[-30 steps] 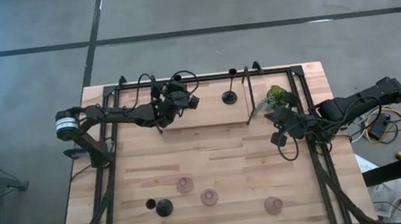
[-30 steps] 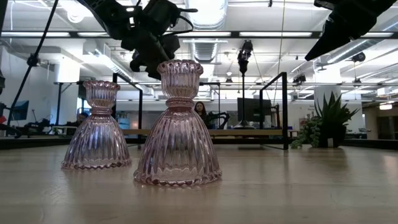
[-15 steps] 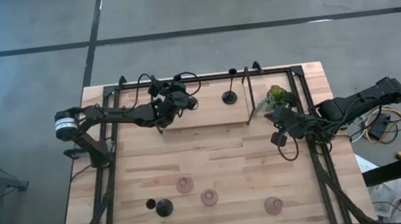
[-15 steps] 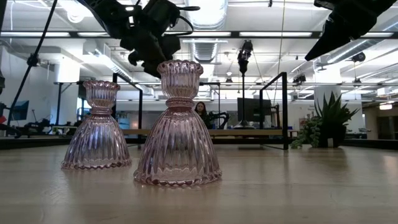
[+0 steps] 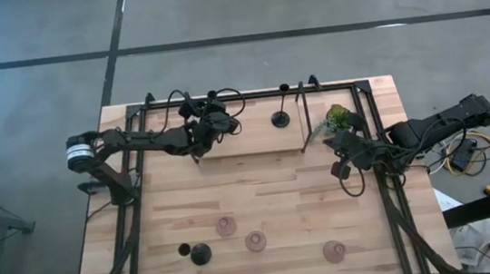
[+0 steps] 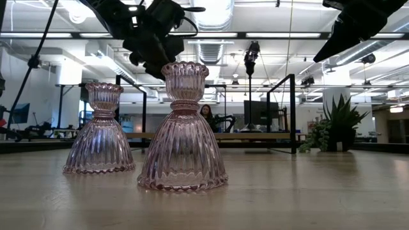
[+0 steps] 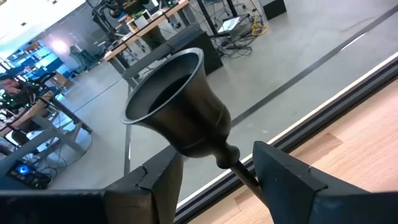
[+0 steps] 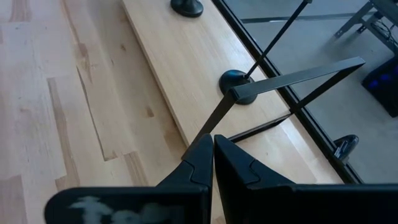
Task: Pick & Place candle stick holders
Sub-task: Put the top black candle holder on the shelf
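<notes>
Two black holders stand by their round bases on the raised wooden shelf (image 5: 249, 129): one (image 5: 281, 115) near its right end, one (image 7: 171, 106) at its left end, base (image 8: 186, 6) on the wood. My left gripper (image 5: 211, 122) is open there. Its fingers stand on either side of that holder's thin stem (image 7: 239, 169), below the cup. A third black holder (image 5: 199, 253) and three pinkish ones (image 5: 226, 224), (image 5: 255, 241), (image 5: 335, 252) stand on the table's near part. My right gripper (image 5: 340, 165) is shut and empty at the right, beside the rack. My left gripper's fingers come about level at the stem (image 7: 244, 174) just below the cup and its small knob. The gap between them is far wider than the stem. The stem runs close by one finger (image 7: 280, 180) and passes behind it; I cannot tell whether it touches.
The black metal rack frame (image 5: 302, 126) runs round the table and borders the shelf. A small green plant (image 5: 338, 118) stands at the far right, close to my right gripper. Bare wood (image 5: 259, 186) lies between the shelf and the holders near the front.
My left gripper has shifted a little toward the table's left edge over the shelf's left end.
</notes>
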Robot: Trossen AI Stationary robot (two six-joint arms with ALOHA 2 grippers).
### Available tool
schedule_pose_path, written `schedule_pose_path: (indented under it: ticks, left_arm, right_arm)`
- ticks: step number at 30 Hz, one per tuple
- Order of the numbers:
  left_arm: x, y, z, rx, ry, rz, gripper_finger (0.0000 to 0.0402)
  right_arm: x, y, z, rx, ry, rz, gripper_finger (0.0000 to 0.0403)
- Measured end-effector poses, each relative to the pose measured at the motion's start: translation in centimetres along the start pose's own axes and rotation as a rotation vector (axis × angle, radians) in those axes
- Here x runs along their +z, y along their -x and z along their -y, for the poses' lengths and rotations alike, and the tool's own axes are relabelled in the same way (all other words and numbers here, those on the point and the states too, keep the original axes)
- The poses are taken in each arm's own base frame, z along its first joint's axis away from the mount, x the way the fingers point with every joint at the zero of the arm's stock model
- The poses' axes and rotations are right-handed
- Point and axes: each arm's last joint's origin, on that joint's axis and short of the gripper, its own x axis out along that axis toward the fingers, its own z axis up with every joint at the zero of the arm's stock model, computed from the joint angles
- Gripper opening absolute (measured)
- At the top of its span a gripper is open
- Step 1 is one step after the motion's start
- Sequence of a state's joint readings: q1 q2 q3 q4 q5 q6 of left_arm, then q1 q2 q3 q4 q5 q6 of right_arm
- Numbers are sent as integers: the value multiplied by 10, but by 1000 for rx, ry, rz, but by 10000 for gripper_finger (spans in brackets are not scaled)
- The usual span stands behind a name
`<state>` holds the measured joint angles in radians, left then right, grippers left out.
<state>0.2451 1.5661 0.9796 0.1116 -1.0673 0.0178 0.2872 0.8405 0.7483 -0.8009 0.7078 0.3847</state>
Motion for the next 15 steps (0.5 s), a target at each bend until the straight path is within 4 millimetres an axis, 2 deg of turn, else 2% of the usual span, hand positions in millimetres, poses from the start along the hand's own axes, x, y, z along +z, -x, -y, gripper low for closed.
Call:
schedule_pose_path:
  ticks: [15]
  left_arm:
    - [13, 2, -1, -2, -7, 20, 197]
  right_arm:
    - [0, 0, 0, 0, 0, 0, 8]
